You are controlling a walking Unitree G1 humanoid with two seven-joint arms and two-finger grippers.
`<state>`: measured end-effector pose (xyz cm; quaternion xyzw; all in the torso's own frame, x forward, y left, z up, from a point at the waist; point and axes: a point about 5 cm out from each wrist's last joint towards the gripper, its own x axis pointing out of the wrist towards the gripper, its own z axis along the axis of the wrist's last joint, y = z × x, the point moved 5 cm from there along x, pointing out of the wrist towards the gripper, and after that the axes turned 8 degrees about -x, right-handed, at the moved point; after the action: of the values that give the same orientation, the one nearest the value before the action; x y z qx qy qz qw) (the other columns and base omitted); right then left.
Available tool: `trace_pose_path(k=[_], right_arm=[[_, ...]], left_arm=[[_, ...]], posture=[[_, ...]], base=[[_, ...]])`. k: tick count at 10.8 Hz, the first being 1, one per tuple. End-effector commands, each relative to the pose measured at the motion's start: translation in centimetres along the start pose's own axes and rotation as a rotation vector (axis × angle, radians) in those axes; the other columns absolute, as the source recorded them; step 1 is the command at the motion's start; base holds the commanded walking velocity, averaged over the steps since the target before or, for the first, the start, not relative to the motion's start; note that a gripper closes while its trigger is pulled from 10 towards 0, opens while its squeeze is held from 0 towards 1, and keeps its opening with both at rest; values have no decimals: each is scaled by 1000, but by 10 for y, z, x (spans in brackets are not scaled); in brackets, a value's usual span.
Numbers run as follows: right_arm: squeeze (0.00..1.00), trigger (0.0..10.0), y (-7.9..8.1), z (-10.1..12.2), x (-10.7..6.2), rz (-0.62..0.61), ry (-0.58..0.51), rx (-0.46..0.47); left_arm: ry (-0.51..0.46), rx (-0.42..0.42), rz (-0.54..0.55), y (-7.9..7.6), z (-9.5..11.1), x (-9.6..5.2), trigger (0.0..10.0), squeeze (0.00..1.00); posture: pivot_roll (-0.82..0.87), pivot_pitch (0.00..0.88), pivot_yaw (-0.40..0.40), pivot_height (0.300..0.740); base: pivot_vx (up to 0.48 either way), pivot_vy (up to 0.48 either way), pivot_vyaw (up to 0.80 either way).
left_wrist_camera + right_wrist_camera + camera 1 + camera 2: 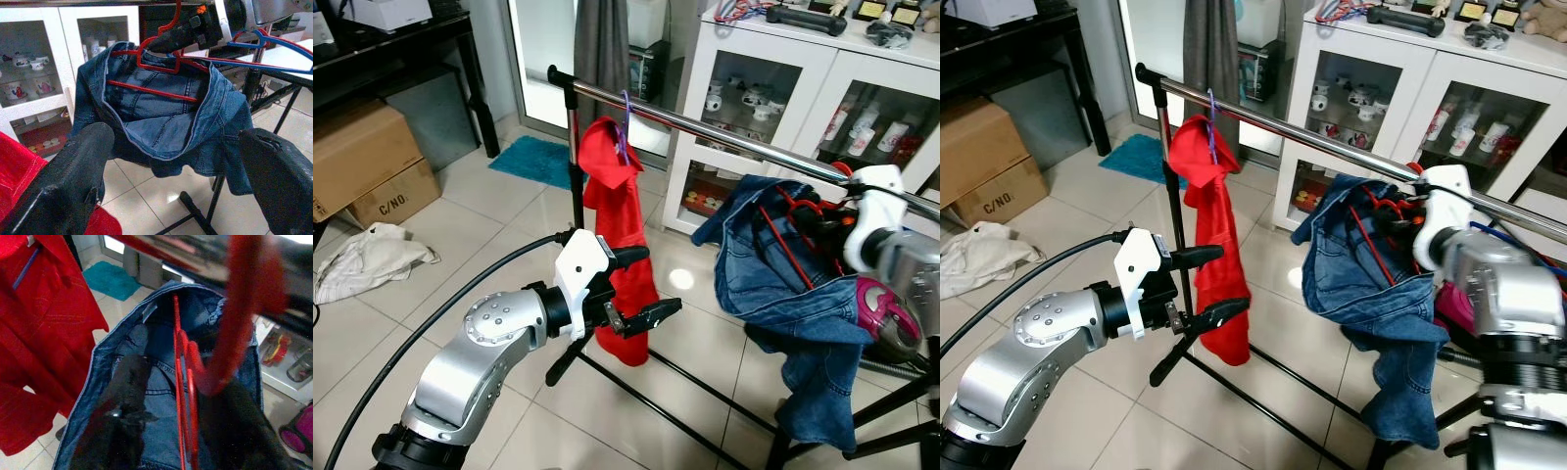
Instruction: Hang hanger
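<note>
The red hanger point(790, 211) carries blue denim jeans point(783, 294) that droop in folds below it; its hook sits just at the chrome rail point(724, 137), and whether it is over the rail cannot be told. The right gripper point(1400, 211) is raised at the rail with its 2 black fingers open on either side of the hanger. The left gripper point(641, 286) is held out level toward the rack, its 2 fingers spread with nothing between them. A red shirt point(617, 235) hangs on a purple hanger point(625, 132) farther along the rail. Behind stands a white glass-door cabinet point(803, 59); cardboard boxes point(362, 162), crumpled cloth point(367, 259) and a teal mat point(533, 157) lie on the tiled floor.
</note>
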<state>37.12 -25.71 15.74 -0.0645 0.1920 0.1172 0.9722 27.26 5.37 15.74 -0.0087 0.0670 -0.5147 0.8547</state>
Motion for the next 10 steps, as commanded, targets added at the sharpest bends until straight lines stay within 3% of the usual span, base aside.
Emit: trace_pose_path(k=[1, 9, 10], right_arm=[[0, 0, -3, 0, -2, 5, 10, 9], [0, 0, 1, -13, -1, 21, 62, -16], [0, 10000, 2, -13, -1, 19, 66, -35]], left_arm=[[-2, 7, -17, -4, 2, 1, 10000, 0], [15, 21, -23, -5, -2, 2, 10000, 0], [15, 24, -23, -6, -3, 2, 10000, 0]], posture=[[62, 0, -59, 740], [58, 0, -63, 740], [59, 0, -66, 740]], base=[[0, 0, 0], [0, 0, 0], [0, 0, 0]])
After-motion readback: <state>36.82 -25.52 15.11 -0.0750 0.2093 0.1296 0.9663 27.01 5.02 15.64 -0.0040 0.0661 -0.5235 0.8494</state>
